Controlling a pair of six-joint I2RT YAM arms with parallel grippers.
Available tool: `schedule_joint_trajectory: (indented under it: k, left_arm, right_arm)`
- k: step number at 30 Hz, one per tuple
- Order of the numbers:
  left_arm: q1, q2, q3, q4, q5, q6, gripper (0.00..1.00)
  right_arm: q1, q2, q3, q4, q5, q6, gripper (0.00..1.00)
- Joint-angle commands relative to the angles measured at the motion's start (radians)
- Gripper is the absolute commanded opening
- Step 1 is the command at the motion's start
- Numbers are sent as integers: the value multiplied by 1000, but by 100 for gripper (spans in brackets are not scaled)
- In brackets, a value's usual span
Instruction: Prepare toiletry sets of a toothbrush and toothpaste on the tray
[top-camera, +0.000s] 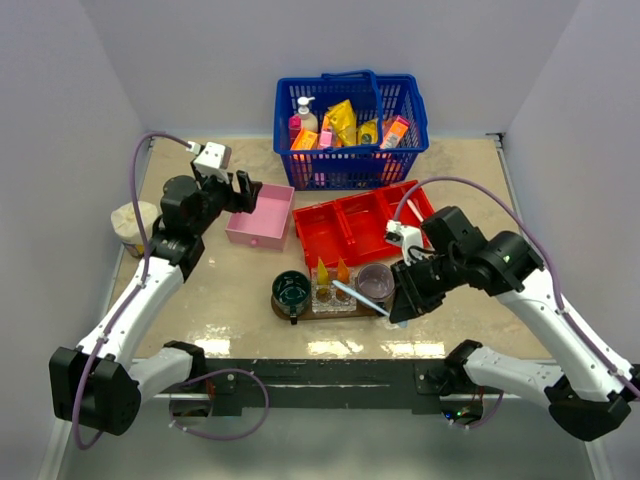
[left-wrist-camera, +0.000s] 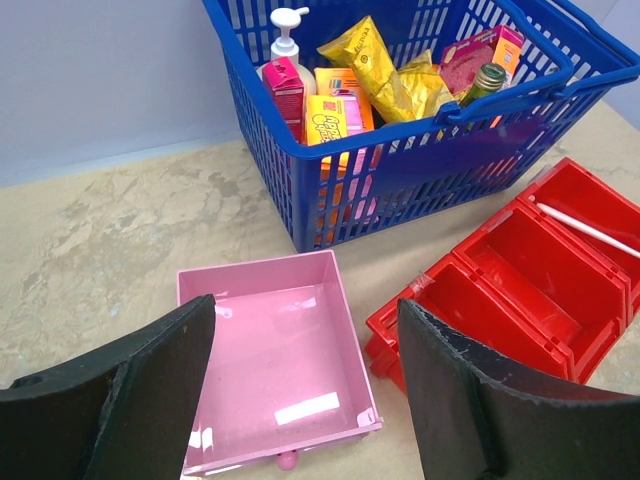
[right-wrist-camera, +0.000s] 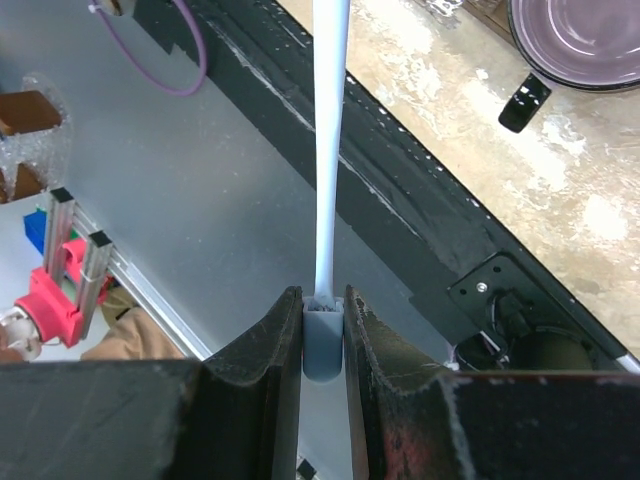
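The dark brown tray (top-camera: 345, 312) lies at the table's near middle. Two orange-yellow toothpaste tubes (top-camera: 322, 273) (top-camera: 343, 271) stand on it between a green cup (top-camera: 291, 289) and a clear purple cup (top-camera: 375, 281). My right gripper (top-camera: 400, 300) (right-wrist-camera: 323, 305) is shut on the grey capped end of a white toothbrush (top-camera: 356, 295) (right-wrist-camera: 330, 150), whose shaft slants over the tray's right part. A second toothbrush (top-camera: 409, 207) (left-wrist-camera: 585, 228) lies in the red bin (top-camera: 345, 232). My left gripper (top-camera: 243, 192) (left-wrist-camera: 305, 320) hangs open over the pink box (left-wrist-camera: 270, 360), holding nothing.
A blue basket (top-camera: 350, 160) of packets and bottles stands at the back. The red three-compartment bin (left-wrist-camera: 520, 290) sits right of the pink box (top-camera: 262, 222). A pale roll (top-camera: 132, 225) lies at the far left. Walls close in both sides.
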Motion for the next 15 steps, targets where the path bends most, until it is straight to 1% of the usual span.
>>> schedule_joint_trajectory:
  k: [1,15]
  left_arm:
    - [-6,2,-1,30,-9,23,77]
    - [-11,2,-3,30,-6,22,77]
  right_arm:
    - [13,-1,-24,-38,53,-17,0]
    - [27,47,-58,-38,133,-18,0]
